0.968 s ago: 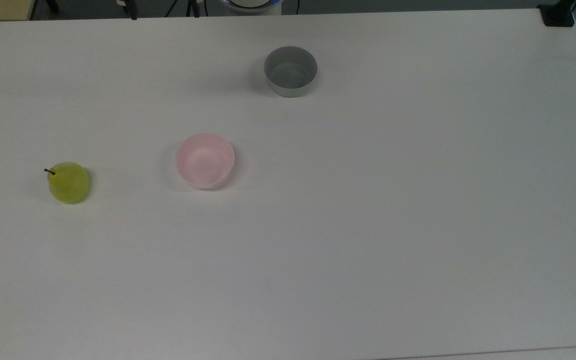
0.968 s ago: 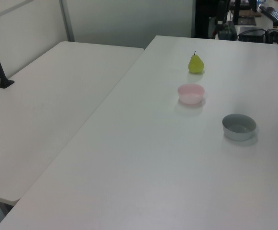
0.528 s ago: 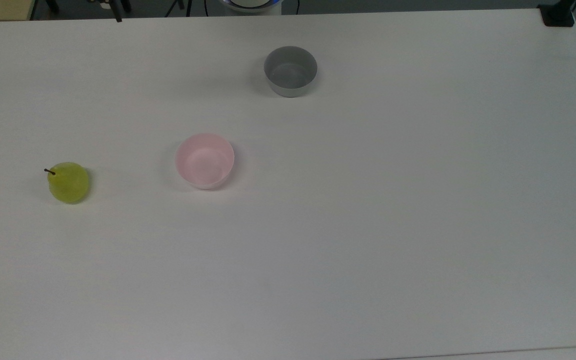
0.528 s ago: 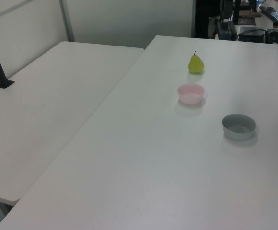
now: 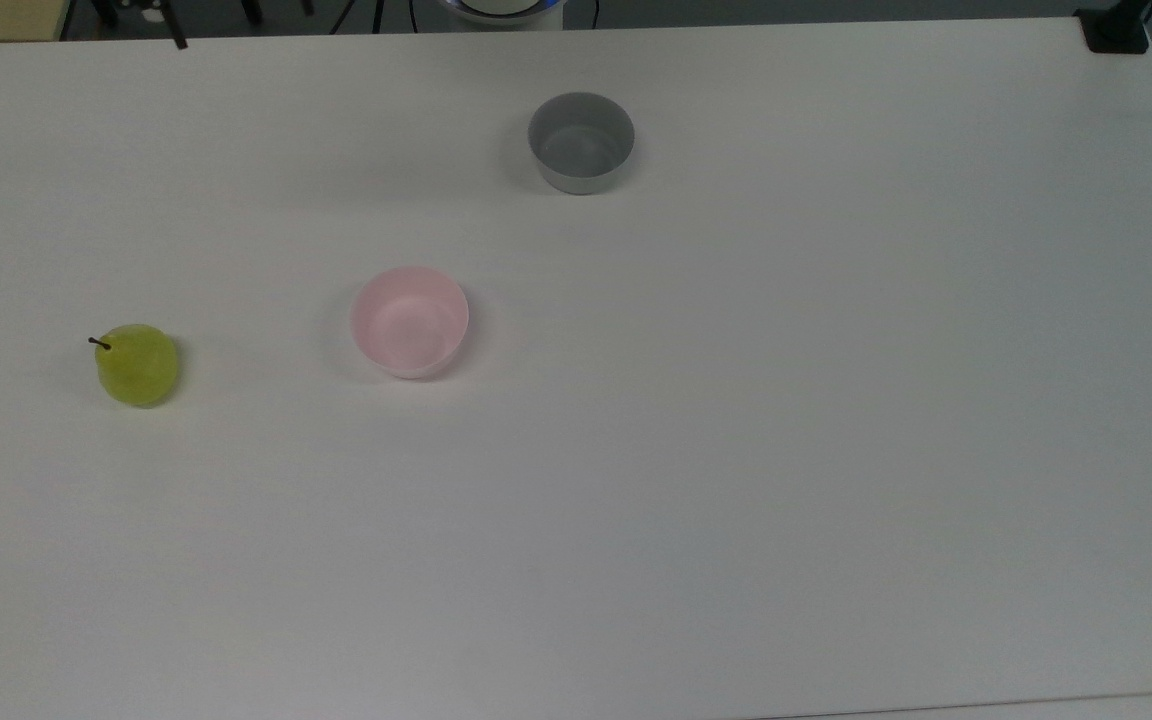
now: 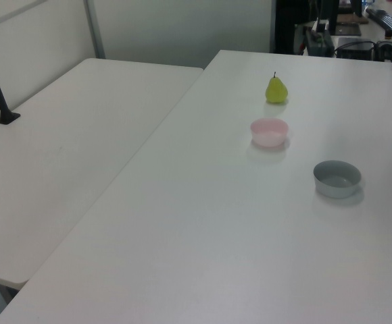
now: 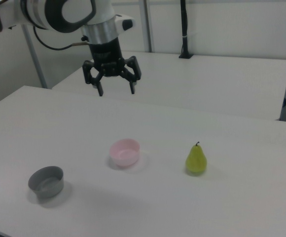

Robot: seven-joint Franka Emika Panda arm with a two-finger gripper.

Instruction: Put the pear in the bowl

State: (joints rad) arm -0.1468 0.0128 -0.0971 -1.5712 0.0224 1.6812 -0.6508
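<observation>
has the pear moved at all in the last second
No. In the top view the pear sits at the same spot to the left of the pink bowl, upright on the table.

Dark fingertips (image 5: 176, 38) at the top view's upper edge shifted further toward the top view's left, from about a quarter of the way across to nearer the corner, above the far edge of the surface (image 5: 736, 450).

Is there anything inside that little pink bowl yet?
No. The pink bowl is empty; the top view shows its bare floor. The pear stands apart on the table, and the open claw hangs above the table, holding nothing.
</observation>
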